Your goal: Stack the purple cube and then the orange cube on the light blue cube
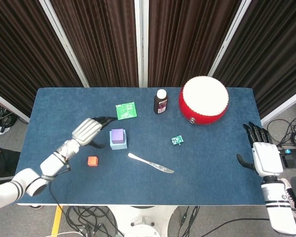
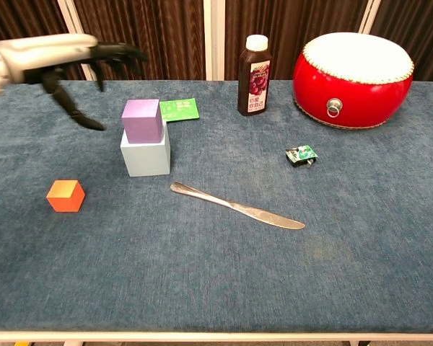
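Observation:
The purple cube (image 2: 142, 120) sits on top of the light blue cube (image 2: 146, 156), left of the table's middle; from above they show as purple cube (image 1: 118, 135) on light blue cube (image 1: 119, 145). The orange cube (image 2: 66, 195) lies alone near the front left, also seen as orange cube (image 1: 92, 161). My left hand (image 1: 89, 130) hovers open to the left of the stack, fingers spread, apart from it; the chest view shows the left hand (image 2: 76, 61) raised above the table. My right hand (image 1: 263, 155) hangs open off the table's right edge.
A butter knife (image 2: 234, 205) lies right of the stack. A dark bottle (image 2: 254, 66), a red drum (image 2: 353, 69), a green card (image 2: 179, 109) and a small green part (image 2: 301, 154) stand further back and right.

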You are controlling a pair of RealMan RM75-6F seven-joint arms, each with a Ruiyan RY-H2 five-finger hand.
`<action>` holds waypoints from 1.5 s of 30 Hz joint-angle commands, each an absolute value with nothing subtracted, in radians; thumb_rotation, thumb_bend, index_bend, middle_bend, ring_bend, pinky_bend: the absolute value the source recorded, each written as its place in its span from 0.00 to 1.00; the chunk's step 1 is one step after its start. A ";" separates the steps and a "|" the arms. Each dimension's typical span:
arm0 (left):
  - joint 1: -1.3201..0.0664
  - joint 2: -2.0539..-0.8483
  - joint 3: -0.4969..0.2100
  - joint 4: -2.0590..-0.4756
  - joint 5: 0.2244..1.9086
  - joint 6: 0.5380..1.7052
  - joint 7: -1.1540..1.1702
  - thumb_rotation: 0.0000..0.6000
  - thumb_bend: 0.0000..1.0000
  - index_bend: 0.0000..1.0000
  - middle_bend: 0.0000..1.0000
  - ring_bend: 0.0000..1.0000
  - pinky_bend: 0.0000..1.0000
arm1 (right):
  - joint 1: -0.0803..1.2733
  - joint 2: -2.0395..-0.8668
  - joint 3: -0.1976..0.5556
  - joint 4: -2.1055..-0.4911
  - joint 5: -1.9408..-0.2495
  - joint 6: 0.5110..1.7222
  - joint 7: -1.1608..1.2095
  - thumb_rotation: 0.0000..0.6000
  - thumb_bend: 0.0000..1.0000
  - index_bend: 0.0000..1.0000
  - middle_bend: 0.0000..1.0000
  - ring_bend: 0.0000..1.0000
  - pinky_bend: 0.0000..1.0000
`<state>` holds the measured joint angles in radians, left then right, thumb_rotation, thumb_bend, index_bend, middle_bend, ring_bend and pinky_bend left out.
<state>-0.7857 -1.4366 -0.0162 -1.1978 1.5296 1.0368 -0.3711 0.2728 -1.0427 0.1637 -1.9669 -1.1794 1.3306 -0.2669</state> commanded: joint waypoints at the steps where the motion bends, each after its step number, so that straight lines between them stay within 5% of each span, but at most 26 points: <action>1: -0.679 -1.372 -0.001 -1.310 1.463 1.114 -0.300 1.00 0.09 0.15 0.30 0.25 0.38 | 0.273 -1.038 0.164 -1.968 -1.179 1.326 -0.259 1.00 0.22 0.00 0.00 0.00 0.00; 12: -0.536 -1.363 0.061 -1.423 1.465 1.189 -0.249 1.00 0.09 0.20 0.36 0.25 0.39 | 0.274 -1.037 0.151 -1.963 -1.200 1.312 -0.250 1.00 0.22 0.00 0.00 0.00 0.00; 29: -0.539 -1.518 0.086 -1.176 1.577 1.150 -0.189 1.00 0.12 0.22 0.38 0.27 0.39 | 0.285 -1.041 0.162 -1.955 -1.167 1.300 -0.253 1.00 0.22 0.00 0.00 0.00 0.00; 45: -0.503 -1.566 0.069 -1.135 1.558 1.148 -0.207 1.00 0.15 0.26 0.44 0.30 0.41 | 0.292 -1.045 0.164 -1.954 -1.154 1.296 -0.258 1.00 0.22 0.00 0.00 0.00 0.00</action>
<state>-0.5038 -1.5636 0.0714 -1.1381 1.5575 1.1474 -0.2078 0.2918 -1.0451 0.1637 -1.9542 -1.1540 1.2956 -0.2582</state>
